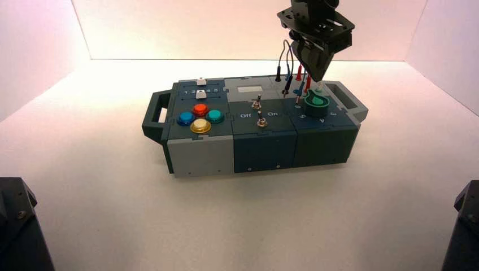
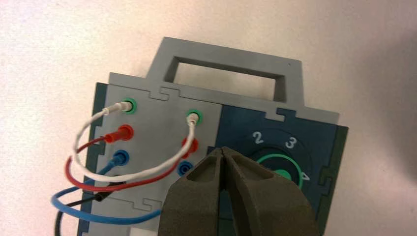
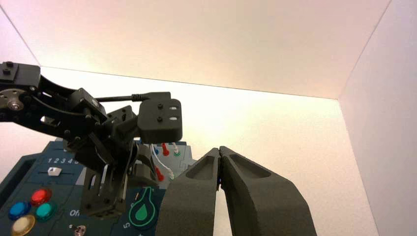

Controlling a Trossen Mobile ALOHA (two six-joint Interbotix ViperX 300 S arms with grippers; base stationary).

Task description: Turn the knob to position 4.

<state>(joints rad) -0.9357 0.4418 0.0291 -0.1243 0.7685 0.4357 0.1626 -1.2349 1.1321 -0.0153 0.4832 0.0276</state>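
Note:
The green knob (image 1: 316, 103) sits on the dark teal right end of the box (image 1: 203, 155). In the right wrist view the knob (image 3: 142, 211) has its teardrop tip turned toward the wire sockets. My left gripper (image 1: 318, 79) hangs shut just above the knob's far side, touching nothing I can see. In the left wrist view its shut tips (image 2: 223, 150) lie beside the knob (image 2: 284, 173), which one finger partly hides. Digits 2 and 3 show there, with position 4 (image 2: 305, 177) at the knob's edge. My right gripper (image 3: 219, 150) is shut and empty, raised at the front right.
White, red, blue and black wires (image 2: 83, 167) loop from sockets beside the knob. Two toggle switches (image 1: 258, 111), dome buttons (image 1: 199, 117) and white sliders (image 1: 200, 93) fill the box's middle and left. Grey handle (image 2: 231, 69) at the knob end. Dark arm parts (image 1: 17, 226) occupy both front corners.

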